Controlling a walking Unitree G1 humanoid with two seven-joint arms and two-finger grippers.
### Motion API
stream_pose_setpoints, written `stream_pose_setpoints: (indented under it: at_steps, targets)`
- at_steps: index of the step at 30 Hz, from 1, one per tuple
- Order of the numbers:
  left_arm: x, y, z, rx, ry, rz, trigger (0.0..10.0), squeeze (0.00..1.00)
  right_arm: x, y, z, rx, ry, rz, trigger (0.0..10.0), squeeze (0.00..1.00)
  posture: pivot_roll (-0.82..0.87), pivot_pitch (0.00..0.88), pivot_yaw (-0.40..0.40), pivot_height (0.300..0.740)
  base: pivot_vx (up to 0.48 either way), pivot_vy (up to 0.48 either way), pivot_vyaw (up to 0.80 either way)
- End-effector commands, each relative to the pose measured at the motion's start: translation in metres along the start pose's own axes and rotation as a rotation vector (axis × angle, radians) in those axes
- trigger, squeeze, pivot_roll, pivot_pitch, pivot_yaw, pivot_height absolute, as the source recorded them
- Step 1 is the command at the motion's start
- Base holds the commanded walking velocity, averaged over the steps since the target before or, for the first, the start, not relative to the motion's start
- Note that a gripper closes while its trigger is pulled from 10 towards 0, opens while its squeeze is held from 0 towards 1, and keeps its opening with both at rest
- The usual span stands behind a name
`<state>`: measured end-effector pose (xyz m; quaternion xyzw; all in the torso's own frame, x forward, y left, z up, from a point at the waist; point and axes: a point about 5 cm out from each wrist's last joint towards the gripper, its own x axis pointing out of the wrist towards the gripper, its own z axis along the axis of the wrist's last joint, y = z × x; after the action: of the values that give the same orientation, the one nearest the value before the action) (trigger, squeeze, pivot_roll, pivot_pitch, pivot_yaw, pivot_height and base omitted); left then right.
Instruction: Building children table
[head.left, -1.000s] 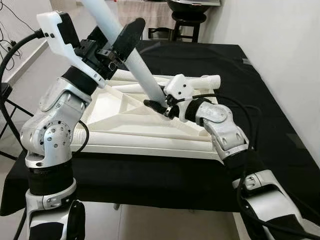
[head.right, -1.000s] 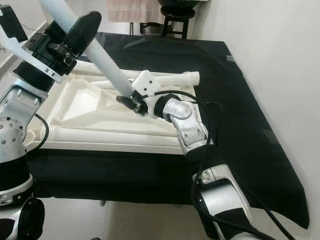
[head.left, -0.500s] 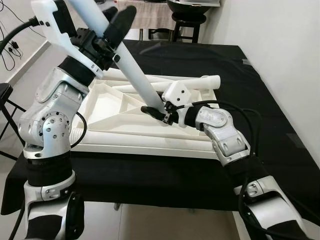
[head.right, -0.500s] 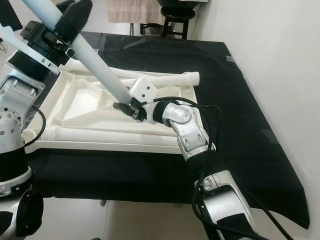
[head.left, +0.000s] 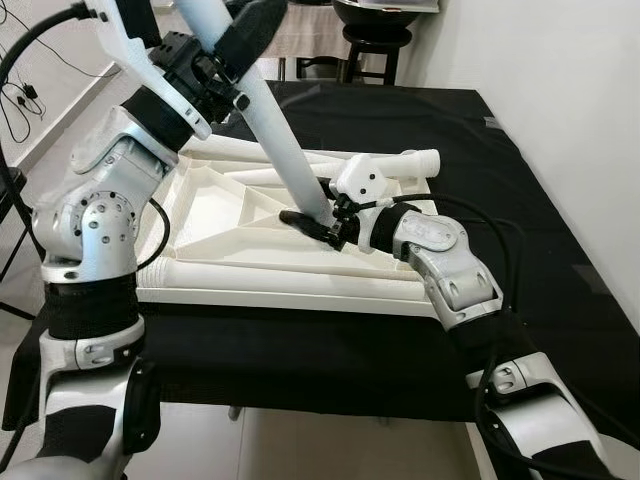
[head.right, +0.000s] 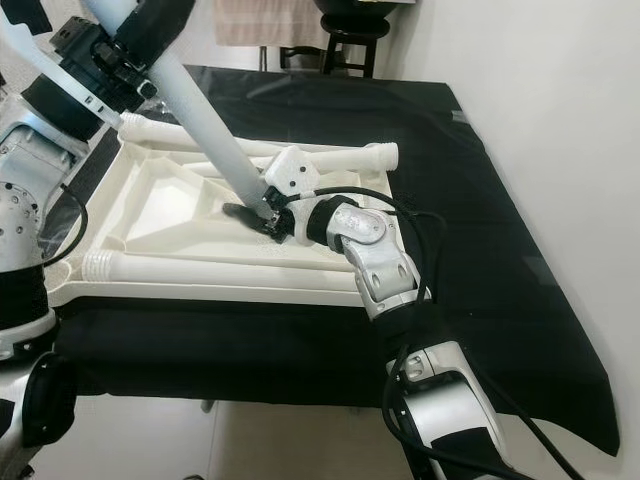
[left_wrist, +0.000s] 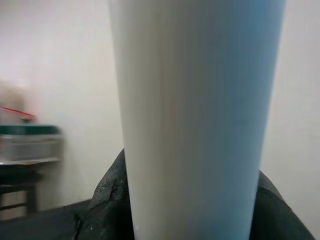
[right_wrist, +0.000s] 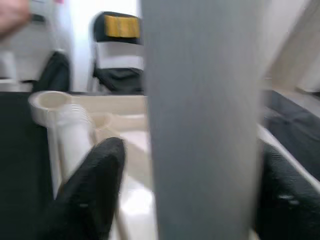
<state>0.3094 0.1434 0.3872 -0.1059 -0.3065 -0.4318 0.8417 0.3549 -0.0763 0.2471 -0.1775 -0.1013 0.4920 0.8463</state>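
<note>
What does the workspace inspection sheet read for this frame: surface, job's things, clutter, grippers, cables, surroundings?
Surface: black cloth covering the table.
Job's things: white tabletop lying underside up; white leg held tilted, lower end down at the tabletop.
Clutter: nothing seen.
Grippers: left gripper shut on the leg's upper part; right gripper open around its lower end.
Cables: black cable looping along the right arm; another by the left arm.
Surroundings: white wall; dark stool behind the table.

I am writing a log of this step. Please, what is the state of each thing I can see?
Table leg: tilted, held at its upper part.
Tabletop: upside down on the black cloth.
Left gripper: shut on the leg's upper part.
Right gripper: open around its lower end.
</note>
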Motion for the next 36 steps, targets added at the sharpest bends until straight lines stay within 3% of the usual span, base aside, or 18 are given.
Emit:
stream_pose_setpoints:
  at_steps: [1, 2, 6, 7, 8, 9, 12, 16, 17, 23, 29, 35, 36]
  targets:
    - [0.008, -0.013, 0.003, -0.018, 0.039, -0.174, 0.0, 0.0, 0.003, 0.009, 0.002, -0.015, -0.013, 0.075, 10.0, 1.0, 0.03, 0.11, -0.037, 0.74, 0.0, 0.0, 0.0]
    - [0.01, -0.023, 0.002, -0.047, 0.068, -0.327, 0.0, 0.0, 0.007, 0.007, 0.005, -0.027, -0.011, 0.087, 10.0, 1.0, 0.03, 0.108, -0.039, 0.74, 0.0, 0.0, 0.0]
    - [0.01, -0.025, 0.002, -0.055, 0.072, -0.36, 0.0, 0.0, 0.008, 0.007, 0.006, -0.029, -0.01, 0.086, 10.0, 1.0, 0.03, 0.108, -0.039, 0.74, 0.0, 0.0, 0.0]
    - [0.012, -0.031, 0.001, -0.082, 0.098, -0.446, 0.0, 0.0, 0.012, 0.007, 0.01, -0.027, -0.017, 0.105, 10.0, 0.0, 0.03, 0.102, -0.045, 0.74, 0.0, 0.0, 0.0]
    - [0.014, -0.038, 0.0, -0.107, 0.129, -0.542, 0.0, 0.0, 0.018, 0.009, 0.014, -0.024, -0.026, 0.133, 10.0, 0.0, 0.03, 0.098, -0.049, 0.74, 0.0, 0.0, 0.0]
    - [0.014, -0.038, 0.0, -0.107, 0.129, -0.542, 0.0, 0.0, 0.018, 0.009, 0.014, -0.024, -0.026, 0.133, 10.0, 0.0, 0.03, 0.098, -0.049, 0.74, 0.0, 0.0, 0.0]
    - [0.02, -0.049, -0.002, -0.138, 0.171, -0.707, 0.0, 0.0, 0.027, 0.015, 0.022, -0.002, -0.04, 0.196, 10.0, 0.0, 0.02, 0.093, -0.054, 0.74, 0.0, 0.0, 0.0]
    - [0.027, -0.052, -0.003, -0.132, 0.17, -0.764, 0.0, 0.0, 0.03, 0.019, 0.023, 0.027, -0.031, 0.246, 10.0, 0.0, 0.01, 0.092, -0.057, 0.74, 0.0, 0.0, 0.0]
    - [0.03, -0.053, -0.003, -0.122, 0.162, -0.784, 0.0, 0.0, 0.03, 0.021, 0.022, 0.037, -0.018, 0.264, 0.0, 0.0, 0.01, 0.093, -0.056, 0.74, 0.0, 0.0, 0.0]
    - [0.036, -0.056, 0.0, -0.122, 0.135, -0.819, 0.0, 0.0, 0.03, 0.024, 0.018, 0.077, 0.015, 0.287, 0.0, 0.0, 0.01, 0.101, -0.057, 0.74, 0.0, 0.0, 0.0]
    - [0.04, -0.056, 0.002, -0.137, 0.114, -0.833, 0.0, 0.0, 0.032, 0.025, 0.02, 0.114, -0.032, 0.263, 0.0, 0.0, 0.01, 0.107, -0.05, 0.74, 0.0, 0.0, 0.0]
    - [0.045, -0.049, 0.009, -0.128, 0.023, -0.75, 0.0, 0.0, 0.03, 0.023, 0.022, 0.142, -0.074, 0.213, 0.0, 0.0, 0.01, 0.115, -0.046, 0.74, 0.0, 0.0, 0.0]
    - [0.045, -0.047, 0.01, -0.123, 0.008, -0.72, 4.7, 0.0, 0.03, 0.022, 0.022, 0.147, -0.078, 0.201, 0.0, 0.0, 0.01, 0.115, -0.047, 0.74, 0.0, 0.0, 0.0]
